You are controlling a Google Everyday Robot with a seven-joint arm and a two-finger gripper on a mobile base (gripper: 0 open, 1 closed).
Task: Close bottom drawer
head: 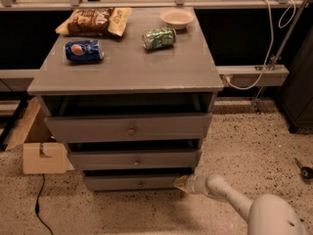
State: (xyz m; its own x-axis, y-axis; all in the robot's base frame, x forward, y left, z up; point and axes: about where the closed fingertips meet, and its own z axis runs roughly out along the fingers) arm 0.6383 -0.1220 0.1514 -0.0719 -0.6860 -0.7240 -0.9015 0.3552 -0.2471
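Observation:
The grey cabinet point(127, 72) has three drawers, all pulled out a little. The bottom drawer point(132, 182) is the lowest, with a flat grey front, a small round knob point(140, 183) and a dark gap above it. My gripper point(180, 183) is low at the drawer's right end, its tan tip touching the right edge of the drawer front. The white arm point(230, 197) runs from the lower right.
On the cabinet top lie a blue soda can point(84, 51), a green can point(159, 37), a chip bag point(94, 21) and a white bowl point(177, 17). A cardboard box point(41, 151) stands at the left. A cable point(40, 209) lies on the floor.

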